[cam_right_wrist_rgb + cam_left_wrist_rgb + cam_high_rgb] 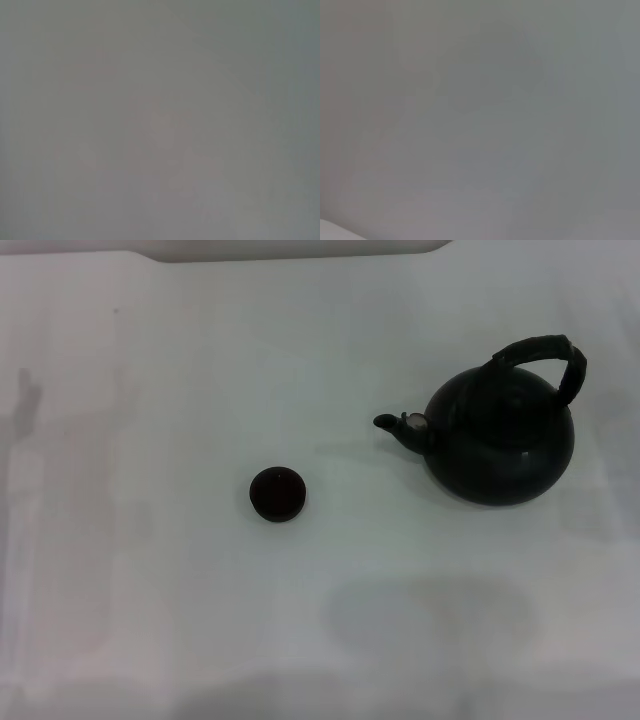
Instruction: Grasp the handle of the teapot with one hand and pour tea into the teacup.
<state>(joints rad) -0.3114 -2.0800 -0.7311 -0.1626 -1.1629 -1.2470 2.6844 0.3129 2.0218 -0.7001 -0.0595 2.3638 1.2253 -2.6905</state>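
Neither gripper in sight in any view; impossible to tell how far open either one stands, or whether either holds or touches anything. Nothing gripped, so far as the head view shows: no arm over the table (150, 620), no fingers near the task's things.

On the right of the head view, the teapot (505, 440): round, glossy black, upright on the table, untouched. Arched over its top, the handle (545, 355), thick and black with a ribbed wrap, standing up and leaning toward the far right side. Sticking out of the pot's left side, a short spout (398, 425) with a pale ring near its base, aimed left, roughly toward the cup's side of the table.

Left of the teapot and somewhat nearer the robot, the teacup (277, 493): tiny, round, dark brown-black, without a handle, upright, mouth up. Well apart from the teapot, with bare pale table between spout and cup. Contents of the cup not readable from above.

Pale, whitish table throughout, with a faint grey shadow patch toward the near edge, below the teapot in the head view, and another faint mark at the far left.

Left wrist view: only a plain grey-white surface, with a lighter sliver at one corner. Right wrist view: the same featureless grey-white surface, no object in it.
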